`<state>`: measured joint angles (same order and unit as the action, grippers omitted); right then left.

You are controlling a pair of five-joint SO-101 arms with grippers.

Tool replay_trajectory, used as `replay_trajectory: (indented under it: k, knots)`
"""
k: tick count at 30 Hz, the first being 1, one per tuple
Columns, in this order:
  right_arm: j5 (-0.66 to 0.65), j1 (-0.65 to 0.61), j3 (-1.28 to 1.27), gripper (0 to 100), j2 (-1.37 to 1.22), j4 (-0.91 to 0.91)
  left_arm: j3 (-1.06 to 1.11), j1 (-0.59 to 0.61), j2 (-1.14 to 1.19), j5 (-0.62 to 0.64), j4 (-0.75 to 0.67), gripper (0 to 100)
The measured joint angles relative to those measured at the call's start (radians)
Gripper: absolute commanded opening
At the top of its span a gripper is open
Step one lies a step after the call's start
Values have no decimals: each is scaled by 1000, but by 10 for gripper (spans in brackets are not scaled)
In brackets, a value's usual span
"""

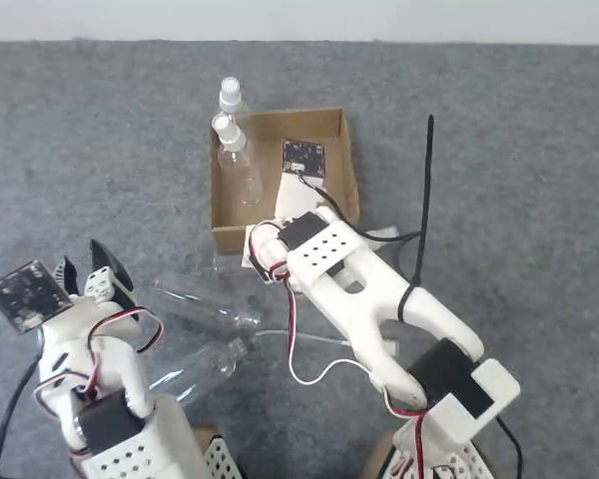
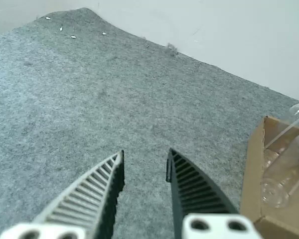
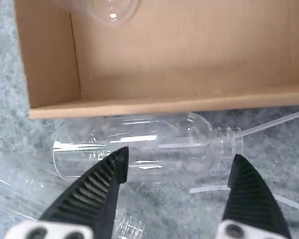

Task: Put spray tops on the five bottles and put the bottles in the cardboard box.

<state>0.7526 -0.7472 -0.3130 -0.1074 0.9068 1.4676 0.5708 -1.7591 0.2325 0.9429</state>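
Although spray tops are being worn by two bottles at the cardboard box (image 1: 349,170), the task is being judged as less than half done. One capped bottle (image 1: 236,160) is being seen inside the box, by the wall on the left arm's side. The corner bottle (image 1: 231,97) is being seen at the box's far corner on that same side; whether it is inside or just behind cannot be told. Three bottles are being shown without tops outside the box's near wall: the uncapped bottle (image 3: 139,144) lying just beside and along that wall, a second bottle (image 1: 205,302) nearer the arms, and a third bottle (image 1: 195,367) nearer again. All three are being judged as yet to be capped and boxed.

The right gripper (image 3: 179,157) is being held with jaws wide above the uncapped bottle, which is lying lengthwise across the gap, body by one jaw and neck by the other, ungripped. The left gripper (image 2: 144,169) is being held moderately open on nothing, over carpet (image 2: 89,89) well apart from the box.
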Motion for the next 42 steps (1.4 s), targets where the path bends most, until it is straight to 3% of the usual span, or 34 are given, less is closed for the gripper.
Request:
replay_trajectory:
  k: [8, 24, 27, 33, 42]
  knots:
    - [-9, -2, 35, 277, 0, 172, 0, 0, 0, 0, 0, 130]
    - [-227, 0, 61, 277, 216, 479, 0, 0, 0, 0, 0, 130]
    - [-133, 0, 61, 278, 241, 488, 0, 0, 0, 0, 0, 130]
    - [216, 0, 61, 278, 241, 419, 0, 0, 0, 0, 0, 130]
    - [379, 0, 61, 278, 241, 313, 0, 0, 0, 0, 0, 130]
